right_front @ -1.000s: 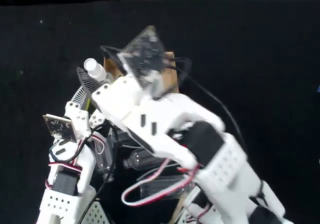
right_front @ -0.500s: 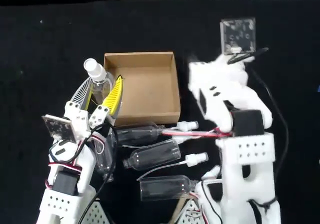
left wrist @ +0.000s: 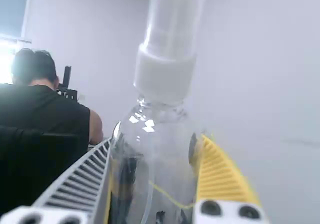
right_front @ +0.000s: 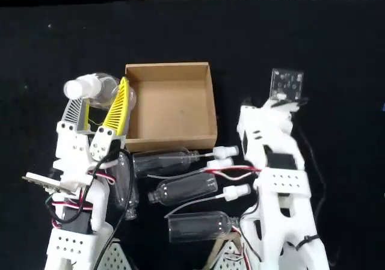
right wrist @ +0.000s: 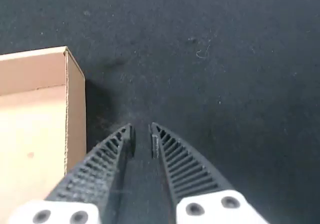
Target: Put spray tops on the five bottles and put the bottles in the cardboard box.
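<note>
My left gripper (right_front: 99,92) is shut on a clear bottle (right_front: 101,86) with a white spray top (right_front: 76,88), held tilted in the air just left of the cardboard box (right_front: 171,139). In the left wrist view the bottle (left wrist: 150,174) sits between the white and yellow fingers, spray top (left wrist: 167,49) upward. Three more clear bottles (right_front: 183,187) lie in front of the box, with three loose white spray tops (right_front: 236,192) among them. The right arm (right_front: 271,144) stands folded to the right of the box. My right gripper (right wrist: 141,134) is shut with nothing in it, over black cloth beside the box wall (right wrist: 75,114).
Another bottle (right_front: 123,189) lies partly under the left arm. The box interior (right_front: 174,101) holds nothing. Cables run from the right arm across the lying bottles. Black cloth stretches free behind and to the right of the box.
The right arm swung from above the box back to the right and folded down. The left arm tipped the held bottle over to the left.
</note>
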